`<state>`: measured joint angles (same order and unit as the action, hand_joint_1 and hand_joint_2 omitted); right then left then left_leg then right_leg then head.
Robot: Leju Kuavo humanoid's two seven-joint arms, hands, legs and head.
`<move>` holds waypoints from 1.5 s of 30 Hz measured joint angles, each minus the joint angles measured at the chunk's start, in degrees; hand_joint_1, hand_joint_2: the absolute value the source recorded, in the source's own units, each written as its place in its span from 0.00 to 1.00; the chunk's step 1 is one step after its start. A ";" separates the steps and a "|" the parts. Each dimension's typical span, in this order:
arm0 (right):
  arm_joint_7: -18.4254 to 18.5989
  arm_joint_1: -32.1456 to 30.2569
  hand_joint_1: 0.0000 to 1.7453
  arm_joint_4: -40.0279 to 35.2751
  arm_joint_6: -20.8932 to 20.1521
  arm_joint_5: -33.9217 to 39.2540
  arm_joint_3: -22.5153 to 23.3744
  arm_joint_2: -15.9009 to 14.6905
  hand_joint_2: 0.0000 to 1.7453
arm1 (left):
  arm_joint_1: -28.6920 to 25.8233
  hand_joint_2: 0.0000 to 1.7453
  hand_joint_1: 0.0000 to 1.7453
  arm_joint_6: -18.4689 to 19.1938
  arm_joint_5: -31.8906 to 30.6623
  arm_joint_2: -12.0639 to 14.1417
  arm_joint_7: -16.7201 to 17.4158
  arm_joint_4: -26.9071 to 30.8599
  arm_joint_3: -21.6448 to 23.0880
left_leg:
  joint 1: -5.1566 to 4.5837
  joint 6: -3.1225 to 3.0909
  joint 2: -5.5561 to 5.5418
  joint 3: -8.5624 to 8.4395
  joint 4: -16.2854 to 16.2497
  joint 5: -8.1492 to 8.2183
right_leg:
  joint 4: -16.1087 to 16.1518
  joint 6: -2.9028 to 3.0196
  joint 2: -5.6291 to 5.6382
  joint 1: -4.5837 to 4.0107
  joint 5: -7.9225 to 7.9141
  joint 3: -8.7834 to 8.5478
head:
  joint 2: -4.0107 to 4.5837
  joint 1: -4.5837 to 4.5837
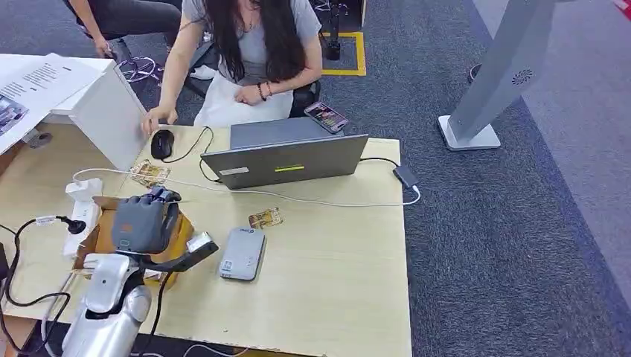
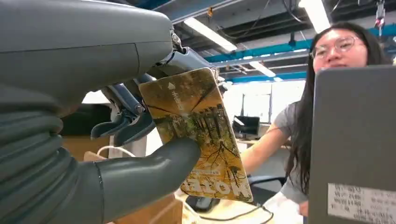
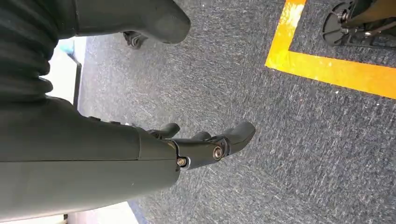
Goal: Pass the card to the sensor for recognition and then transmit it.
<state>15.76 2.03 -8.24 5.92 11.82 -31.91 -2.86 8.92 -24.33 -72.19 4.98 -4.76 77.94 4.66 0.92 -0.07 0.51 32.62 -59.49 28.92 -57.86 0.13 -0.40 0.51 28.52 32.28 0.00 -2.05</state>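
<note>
My left hand (image 1: 145, 223) hovers above an open cardboard box (image 1: 181, 230) at the table's left. In the left wrist view this hand (image 2: 70, 116) pinches a yellow-brown printed card (image 2: 201, 135) between its thumb (image 2: 149, 170) and fingers, and the card stands up clear of the table. The grey flat sensor (image 1: 242, 253) lies on the table just right of the hand. Another card (image 1: 266, 218) lies beyond the sensor, and a third card (image 1: 149, 172) is near the mouse. My right hand (image 3: 201, 147) hangs over carpet, fingers apart, holding nothing.
A person sits behind the table at an open grey laptop (image 1: 283, 160), one hand by a black mouse (image 1: 161, 143). A white cable crosses the table. A power strip (image 1: 82, 212) and a white box (image 1: 111, 115) are at the left. A phone (image 1: 325, 117) lies behind the laptop.
</note>
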 joint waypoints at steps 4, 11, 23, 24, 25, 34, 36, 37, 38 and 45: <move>-0.15 0.04 0.00 0.00 0.00 0.00 -0.18 0.00 1.00 | 0.23 1.00 1.00 0.02 -0.70 -0.96 0.11 -1.79 0.83 | -0.01 -0.01 -0.01 0.00 0.00 0.01 | 0.00 0.00 0.00 0.01 0.00 0.00 | 0.00 0.00; 0.02 0.24 0.00 0.00 0.00 -0.02 -0.70 0.02 1.00 | 0.39 1.00 1.00 -1.20 -2.73 -3.34 1.60 -6.95 3.49 | -0.05 -0.01 0.00 0.00 -0.01 0.01 | 0.00 -0.01 0.00 0.03 0.00 0.00 | 0.00 0.00; -0.55 0.28 0.00 0.00 -0.11 -0.20 -0.96 0.00 1.00 | 0.47 1.00 1.00 -1.71 -3.02 -4.92 1.75 -10.69 5.36 | -0.07 -0.02 -0.01 0.00 -0.01 0.01 | 0.00 -0.01 0.00 0.05 0.00 0.00 | 0.00 -0.02; -0.55 0.28 0.00 0.00 -0.17 -0.20 -0.98 0.00 1.00 | 0.46 1.00 1.00 -1.70 -3.02 -5.31 1.77 -11.56 5.75 | -0.06 -0.02 -0.01 0.00 -0.01 0.01 | 0.00 -0.01 0.00 0.05 0.00 0.00 | 0.00 0.00; -0.55 0.28 0.00 0.00 -0.15 -0.18 -0.98 0.00 1.00 | 0.46 1.00 1.00 -1.70 -3.04 -5.42 1.77 -11.72 5.81 | -0.07 -0.02 -0.01 0.00 -0.01 0.01 | 0.00 -0.01 0.00 0.05 0.00 0.00 | 0.00 0.00; -0.35 0.30 0.00 0.00 -0.17 -0.15 -1.36 0.02 1.00 | 0.48 1.00 1.00 -1.38 -3.39 -6.84 1.62 -14.01 7.23 | -0.08 -0.02 -0.01 0.01 -0.01 0.01 | 0.00 -0.01 -0.01 0.05 0.00 0.00 | 0.00 -0.02; -0.35 0.30 0.00 0.00 -0.20 -0.02 -1.44 0.02 1.00 | 0.49 1.00 1.00 -1.16 -3.74 -7.30 1.62 -14.51 7.52 | -0.08 -0.02 -0.01 0.01 -0.02 0.01 | 0.00 -0.01 0.00 0.06 0.00 0.00 | 0.00 0.00; -0.35 0.30 0.00 0.00 -0.22 0.02 -1.44 0.02 1.00 | 0.47 1.00 1.00 -0.98 -3.85 -7.52 1.60 -14.67 7.78 | -0.08 -0.02 -0.01 0.01 -0.02 0.01 | 0.00 -0.01 0.00 0.06 0.00 0.00 | 0.00 0.00; -0.37 0.30 0.00 0.00 -0.24 0.07 -1.49 0.02 1.00 | 0.48 1.00 1.00 -0.90 -4.02 -7.67 1.60 -14.95 8.11 | -0.08 -0.02 -0.02 0.01 -0.02 0.01 | 0.00 -0.01 -0.01 0.06 0.00 0.00 | 0.00 0.00; -0.46 0.30 0.00 0.00 -0.31 0.17 -1.53 0.02 1.00 | 0.49 1.00 1.00 -0.66 -4.59 -8.61 1.55 -15.67 9.51 | -0.09 -0.03 -0.01 0.00 -0.01 0.02 | 0.00 -0.01 -0.01 0.06 0.00 -0.01 | 0.00 0.00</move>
<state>15.30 2.33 -8.24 5.62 12.00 -33.44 -2.84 9.41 -24.98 -76.78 -3.63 -3.21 62.27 14.16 0.83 -0.10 0.50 32.63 -59.50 28.94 -57.86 0.11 -0.41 0.57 28.52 32.27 0.00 -2.05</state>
